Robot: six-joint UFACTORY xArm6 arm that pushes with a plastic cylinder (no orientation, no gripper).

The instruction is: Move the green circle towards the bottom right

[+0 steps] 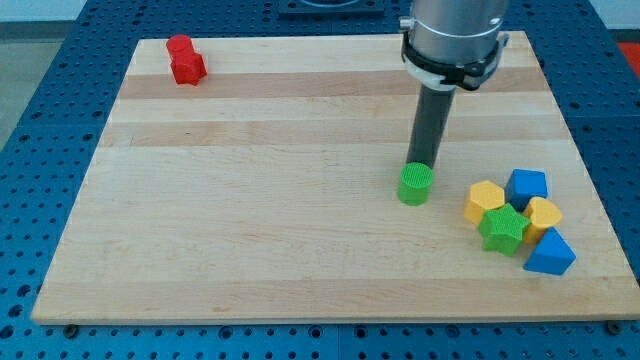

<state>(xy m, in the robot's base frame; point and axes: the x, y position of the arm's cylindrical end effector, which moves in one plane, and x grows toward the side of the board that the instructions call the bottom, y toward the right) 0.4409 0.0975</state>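
The green circle (415, 184) is a short green cylinder standing on the wooden board (250, 200), right of the middle. My tip (421, 163) is the lower end of the dark rod and stands right behind the green circle, at its top edge in the view, touching or nearly touching it. The rod hangs from the grey arm head (453, 40) at the view's top.
A cluster sits at the view's lower right: a yellow hexagon (484, 201), a blue cube (527, 186), a green star (503, 229), a yellow heart (544, 215) and a blue triangle (549, 253). A red block (185, 60) lies at the top left.
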